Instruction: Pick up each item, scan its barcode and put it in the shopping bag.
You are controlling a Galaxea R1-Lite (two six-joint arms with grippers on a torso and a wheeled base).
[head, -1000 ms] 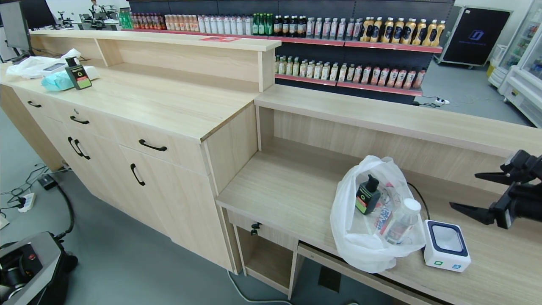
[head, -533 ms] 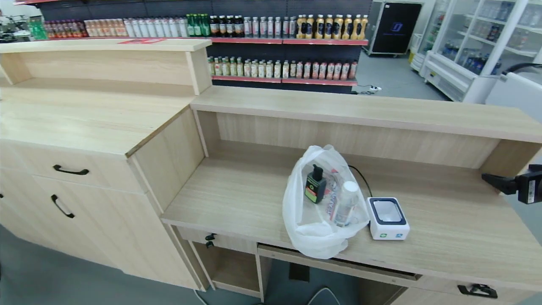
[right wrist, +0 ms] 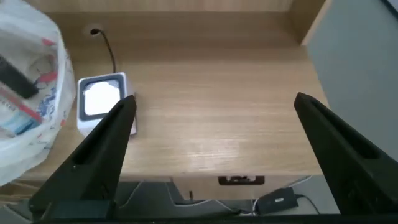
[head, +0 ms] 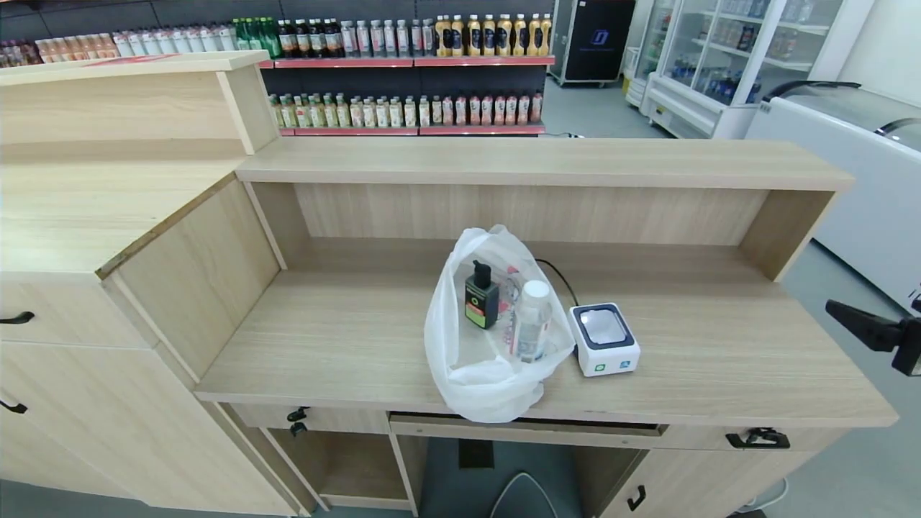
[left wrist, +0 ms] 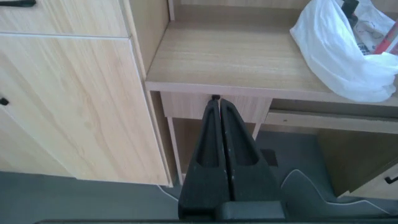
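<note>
A pale wooden checkout counter [head: 719,360] is seen across the head view, with a raised ledge along its far side. At 12 o'clock, beyond it, long store shelves [head: 403,65] are lined with rows of drink bottles, and glass-door coolers [head: 691,65] are seen at about 1 o'clock.

Near the middle of the counter's work surface a white shopping bag [head: 468,374] is set with its mouth open, its lower part hanging slightly over the front edge. At 3 o'clock of the bag, just beside it, a small white scanner [head: 604,338] with a dark-framed window is placed.

The right gripper [right wrist: 214,102] is held at 3 o'clock of the scanner, well apart from it and past the counter's right end. Its jaws are spread wide and nothing is held between them. The left gripper [left wrist: 215,106] is held low in front of the counter, its tips toward the drawer panel under the work surface. Its jaws are pressed together and empty.

Inside the bag a clear bottle [head: 533,320] with a white cap is stood upright. A dark pump bottle [head: 481,298] is found at 9 o'clock of it, and a red-printed packet [head: 507,288] is tucked between the two. A thin black cable [head: 557,273] is run from the scanner toward 11 o'clock.
</note>
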